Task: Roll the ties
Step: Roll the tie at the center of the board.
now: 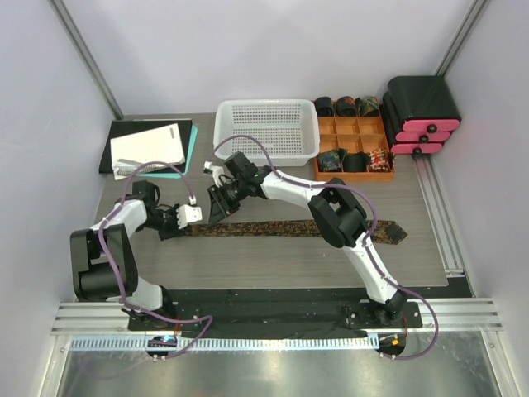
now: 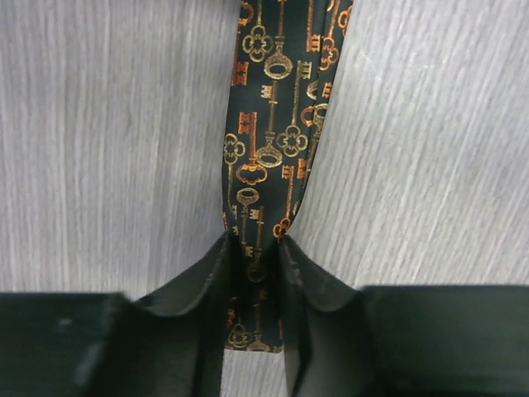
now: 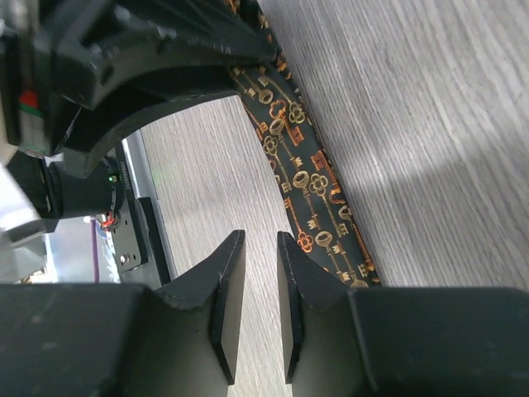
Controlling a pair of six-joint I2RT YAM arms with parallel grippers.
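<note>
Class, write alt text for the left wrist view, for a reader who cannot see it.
The left end effector pinches one end of a narrow dark tie printed with gold and orange keys. The tie runs straight away from the camera across a grey wood-grain table.

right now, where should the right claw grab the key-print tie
The narrow strip beside the left claw, which pinches the end. Come from above, right claw across the width: the key-print tie lies flat and straight on the table, so only its edges offer grip.
</note>
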